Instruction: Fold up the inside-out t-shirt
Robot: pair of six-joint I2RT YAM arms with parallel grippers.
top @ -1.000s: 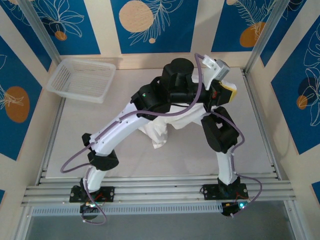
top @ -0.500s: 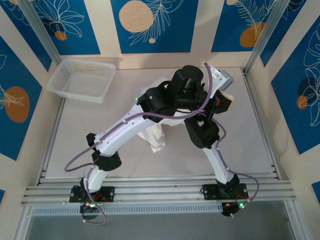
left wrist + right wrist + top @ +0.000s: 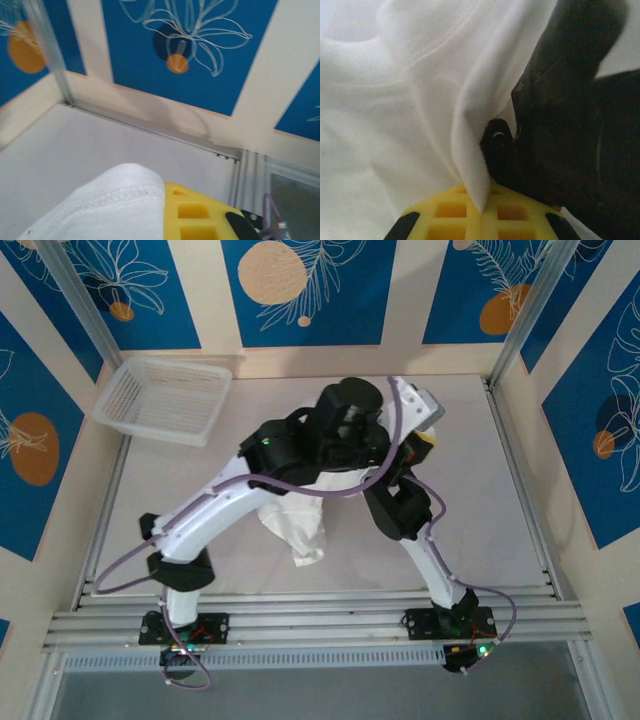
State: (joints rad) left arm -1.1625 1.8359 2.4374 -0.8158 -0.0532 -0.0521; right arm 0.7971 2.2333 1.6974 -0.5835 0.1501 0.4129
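The inside-out t-shirt [image 3: 298, 525] hung bunched, well clear of the mesh basket [image 3: 165, 398]. The left gripper [image 3: 167, 212] and right gripper [image 3: 480, 212] were both clenched on its fabric. Thin, limp, light cotton was probably best gripped at the hems.

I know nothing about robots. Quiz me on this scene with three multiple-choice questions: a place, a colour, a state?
1. Where is the basket? A far left corner of the table; B near right corner; C middle of the near edge.
2. What colour are the finger pads? A red; B yellow; C green.
3. The t-shirt is: A folded flat; B in the basket; C lifted, hanging crumpled.
Answers: 1 A: the top view shows it in that corner. 2 B: yellow shows in both wrist views. 3 C: it dangles bunched, not laid flat.
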